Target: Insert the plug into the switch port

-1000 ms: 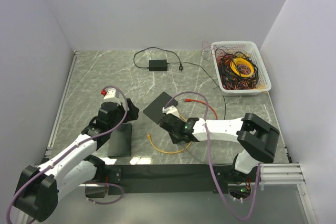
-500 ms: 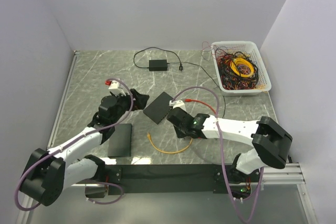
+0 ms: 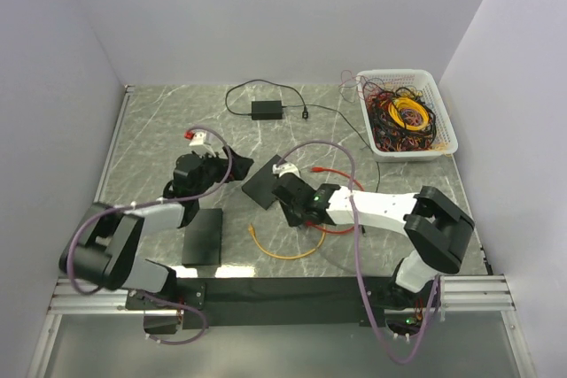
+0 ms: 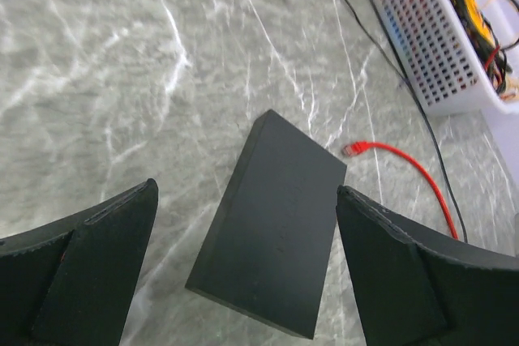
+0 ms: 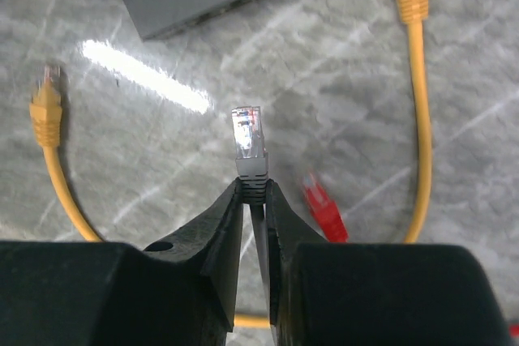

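Over the last second the left end effector (image 3: pixel 232 168) has swung across the counter (image 3: pixel 159 130) to the switch (image 3: pixel 266 185). The right end effector (image 3: pixel 285 190) holds a cable plug just short of the switch, so insertion looks imminent. Only the right wrist view shows the plug (image 5: pixel 250 139), pinched by its boot between narrow fingers and pointing ahead, just short of the switch. Only the left wrist view shows the left fingers spread wide, with the switch ahead between them, apparently untouched. No view shows a port.

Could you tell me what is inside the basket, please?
A tangle of cables, mostly black, yellow and red, fills the basket. Its floor and anything beneath the tangle are covered.
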Available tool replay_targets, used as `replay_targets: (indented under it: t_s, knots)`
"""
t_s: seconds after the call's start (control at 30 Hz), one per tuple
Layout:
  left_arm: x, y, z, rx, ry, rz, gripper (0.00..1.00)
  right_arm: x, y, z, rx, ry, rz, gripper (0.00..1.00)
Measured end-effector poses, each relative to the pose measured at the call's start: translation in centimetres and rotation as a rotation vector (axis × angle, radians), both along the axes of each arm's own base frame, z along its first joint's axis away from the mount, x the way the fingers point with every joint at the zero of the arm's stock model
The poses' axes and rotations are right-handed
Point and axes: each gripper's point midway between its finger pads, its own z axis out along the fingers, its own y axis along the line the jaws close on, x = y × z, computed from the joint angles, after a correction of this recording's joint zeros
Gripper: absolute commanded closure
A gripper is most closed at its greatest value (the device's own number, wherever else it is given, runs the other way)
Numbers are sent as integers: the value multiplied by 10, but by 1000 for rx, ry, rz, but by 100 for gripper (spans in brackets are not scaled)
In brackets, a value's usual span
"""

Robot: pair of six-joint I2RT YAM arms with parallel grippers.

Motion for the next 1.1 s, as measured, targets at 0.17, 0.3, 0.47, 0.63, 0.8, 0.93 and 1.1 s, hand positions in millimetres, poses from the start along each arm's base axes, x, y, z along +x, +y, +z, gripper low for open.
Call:
replay_targets:
  t_s: [0.17,0.3,0.47,0.63,0.8,0.93,1.1]
  knots:
    - [4,-14,-25,-38,59,-71,4,9,5,-4,25,20,9,100]
    - [3,-23,-38,-71,85,-123,5,14,14,-5,38,31,29,100]
    - [-2,-31,-50,-92,105,-174,6,21,28,-7,48,35,50,100]
    - [-4,-36,-53,-104,100,-209,7,22,33,-14,42,51,65,100]
    - [-6,-40,-56,-116,100,-235,8,20,32,-24,26,72,68,100]
    - [-8,-42,-61,-118,109,-251,8,21,32,-24,29,74,64,100]
    - [-8,-42,-62,-115,111,-253,8,26,30,-23,32,73,51,100]
